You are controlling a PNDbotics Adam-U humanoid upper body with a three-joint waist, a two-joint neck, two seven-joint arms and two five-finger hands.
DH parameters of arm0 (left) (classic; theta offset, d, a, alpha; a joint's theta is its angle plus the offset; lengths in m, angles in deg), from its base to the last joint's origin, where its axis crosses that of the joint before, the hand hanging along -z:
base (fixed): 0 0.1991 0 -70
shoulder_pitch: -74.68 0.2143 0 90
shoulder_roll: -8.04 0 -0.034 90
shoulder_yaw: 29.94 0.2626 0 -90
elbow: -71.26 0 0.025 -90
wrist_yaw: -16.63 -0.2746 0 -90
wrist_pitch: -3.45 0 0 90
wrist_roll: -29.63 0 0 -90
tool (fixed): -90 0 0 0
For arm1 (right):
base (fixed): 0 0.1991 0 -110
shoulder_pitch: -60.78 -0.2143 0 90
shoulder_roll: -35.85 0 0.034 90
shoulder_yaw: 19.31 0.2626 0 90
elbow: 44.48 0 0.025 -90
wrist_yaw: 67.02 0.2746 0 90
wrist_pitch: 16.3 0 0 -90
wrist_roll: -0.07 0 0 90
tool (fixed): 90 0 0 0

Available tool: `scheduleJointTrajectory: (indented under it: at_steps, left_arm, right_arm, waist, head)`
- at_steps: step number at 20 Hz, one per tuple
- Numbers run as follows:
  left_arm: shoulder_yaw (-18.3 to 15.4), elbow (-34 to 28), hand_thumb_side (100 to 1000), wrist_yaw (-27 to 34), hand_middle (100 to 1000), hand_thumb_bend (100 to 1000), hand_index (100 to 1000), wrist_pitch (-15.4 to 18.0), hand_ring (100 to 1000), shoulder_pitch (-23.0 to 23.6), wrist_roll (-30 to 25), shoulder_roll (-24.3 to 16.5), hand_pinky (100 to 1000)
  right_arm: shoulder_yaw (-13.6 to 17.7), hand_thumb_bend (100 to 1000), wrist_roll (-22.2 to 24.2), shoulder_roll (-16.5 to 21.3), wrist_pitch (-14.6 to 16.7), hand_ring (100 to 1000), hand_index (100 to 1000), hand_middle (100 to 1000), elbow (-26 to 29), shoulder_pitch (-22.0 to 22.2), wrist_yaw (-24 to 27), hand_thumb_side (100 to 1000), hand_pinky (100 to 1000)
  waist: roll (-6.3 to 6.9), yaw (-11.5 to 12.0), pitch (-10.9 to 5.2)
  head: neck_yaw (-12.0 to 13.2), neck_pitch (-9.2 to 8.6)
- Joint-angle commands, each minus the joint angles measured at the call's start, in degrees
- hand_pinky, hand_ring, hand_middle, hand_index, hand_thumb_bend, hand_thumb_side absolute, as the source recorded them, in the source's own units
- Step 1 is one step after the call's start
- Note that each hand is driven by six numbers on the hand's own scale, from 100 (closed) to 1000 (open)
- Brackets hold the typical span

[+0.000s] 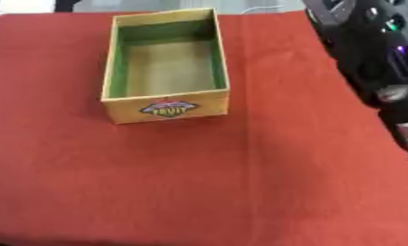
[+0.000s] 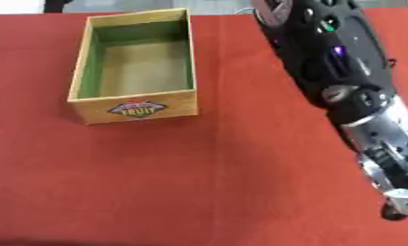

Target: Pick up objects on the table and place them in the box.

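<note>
A yellow wooden box (image 1: 166, 109) with green inner walls and a "FRUIT" label on its front stands upright on the red tablecloth (image 1: 198, 182), at the far middle-left. Its inside looks bare. No loose object shows on the cloth. My right arm (image 2: 324, 53), black with silver joints, comes in from the right and runs up to the top edge, well to the right of the box. My right hand (image 2: 391, 178) hangs over the cloth near the top edge, partly cut off by the frame. My left hand is out of view.
The red cloth covers the whole table. Its far edge runs just behind the box, with a pale floor beyond. A thin white cable (image 1: 261, 8) lies at that far edge.
</note>
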Motion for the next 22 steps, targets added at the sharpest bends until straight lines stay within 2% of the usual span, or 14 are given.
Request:
scheduleJointTrajectory:
  at_steps: [1, 6, 15, 19, 22]
  left_arm:
    - [0.16, -1.08, 863, 0.19, 626, 106, 757, 0.25, 572, -0.90, -0.12, -0.42, 556]
    - [0.14, -1.08, 863, 0.30, 625, 106, 757, 0.43, 572, -1.11, -0.02, -0.21, 555]
    - [0.02, -1.08, 863, 0.40, 625, 105, 757, 0.61, 571, -1.37, 0.22, -0.12, 555]
    - [0.10, -1.08, 864, 0.45, 625, 104, 757, 0.65, 571, -1.48, 0.16, -0.04, 555]
    - [0.12, -1.08, 864, 0.46, 625, 104, 756, 0.62, 571, -1.48, 0.13, -0.05, 555]
  right_arm:
    - [-0.07, 100, -0.05, -1.20, -0.40, 749, 659, 493, 1.09, -1.70, 0.11, 250, 771]
    - [-0.92, 100, 0.46, -3.17, -0.93, 747, 659, 494, -0.44, -0.98, 0.47, 250, 771]
    - [-2.60, 100, 1.41, -3.90, -0.77, 756, 668, 510, -4.69, 0.98, 0.47, 247, 772]
    - [-3.50, 100, 2.39, -4.22, 0.07, 774, 691, 549, -6.32, 1.22, -0.18, 229, 783]
    - [-3.91, 100, 3.31, -4.73, 0.77, 785, 728, 610, -7.89, 1.26, -1.43, 204, 784]
  waist:
    - [-0.03, 0.27, -1.08]
    - [-0.46, 0.69, -0.66]
    - [-0.78, 1.24, -0.10]
    - [-0.77, 1.18, -0.08]
    - [-0.70, 1.27, -0.10]
  head:
    - [-1.07, -0.01]
    - [-2.88, -0.54]
    - [-3.15, -1.15]
    - [-3.12, -1.33]
    - [-3.25, -1.30]
